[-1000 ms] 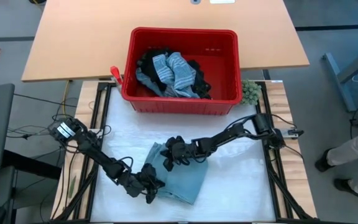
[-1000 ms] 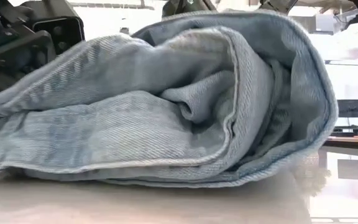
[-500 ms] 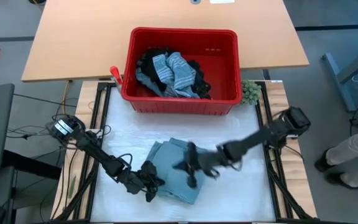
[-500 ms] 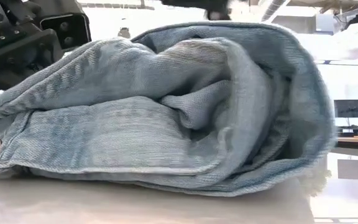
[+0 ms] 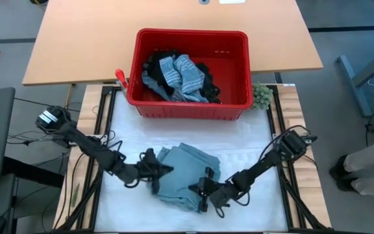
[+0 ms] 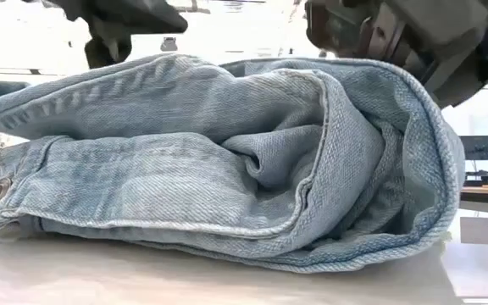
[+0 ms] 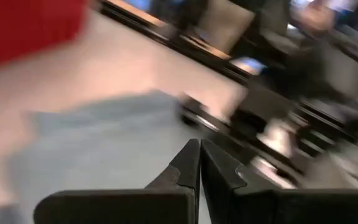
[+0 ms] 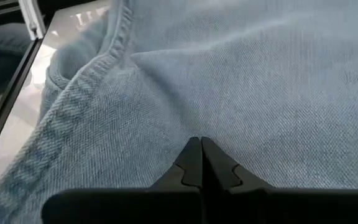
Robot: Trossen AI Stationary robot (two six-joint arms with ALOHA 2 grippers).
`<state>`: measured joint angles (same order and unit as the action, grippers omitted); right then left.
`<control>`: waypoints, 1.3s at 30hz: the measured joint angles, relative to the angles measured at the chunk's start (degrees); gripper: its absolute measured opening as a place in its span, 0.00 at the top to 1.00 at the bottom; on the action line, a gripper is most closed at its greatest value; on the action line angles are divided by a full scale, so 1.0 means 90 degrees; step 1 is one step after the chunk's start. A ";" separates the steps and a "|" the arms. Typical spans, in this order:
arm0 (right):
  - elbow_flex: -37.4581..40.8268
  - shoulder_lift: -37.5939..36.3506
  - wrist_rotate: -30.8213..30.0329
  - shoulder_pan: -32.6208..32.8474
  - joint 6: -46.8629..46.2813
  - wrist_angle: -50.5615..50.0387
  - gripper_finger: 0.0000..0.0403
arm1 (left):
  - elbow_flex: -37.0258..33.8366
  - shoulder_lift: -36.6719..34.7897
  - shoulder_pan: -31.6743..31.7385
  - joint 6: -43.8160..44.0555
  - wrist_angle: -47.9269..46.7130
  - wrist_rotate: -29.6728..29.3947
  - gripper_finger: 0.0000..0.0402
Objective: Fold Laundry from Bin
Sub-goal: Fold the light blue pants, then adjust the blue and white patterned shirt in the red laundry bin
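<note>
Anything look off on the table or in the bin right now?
One thing: a small green fuzzy lump sits on the table frame just outside the red bin, by its right corner, not among the laundry. Otherwise nothing stands out: the folded denim garment lies on the table, bin upright.

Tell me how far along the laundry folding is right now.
Done: one denim garment lies folded on the table, out of the red bin. In hand: the left gripper and right gripper are both shut, the left raised above the table, the right down on the garment. Left: striped and black garments remain in the bin.
</note>
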<state>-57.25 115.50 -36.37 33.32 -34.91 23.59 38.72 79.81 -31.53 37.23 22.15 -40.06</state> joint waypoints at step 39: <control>-0.0216 -0.4889 0.3631 -0.4246 0.2555 -0.1507 0.84 | -0.0002 0.0102 0.0281 0.1028 -0.1019 0.0052 0.76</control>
<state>-59.20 71.50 -3.70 -4.90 -11.91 10.03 38.70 80.73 -29.00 46.49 12.99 -39.59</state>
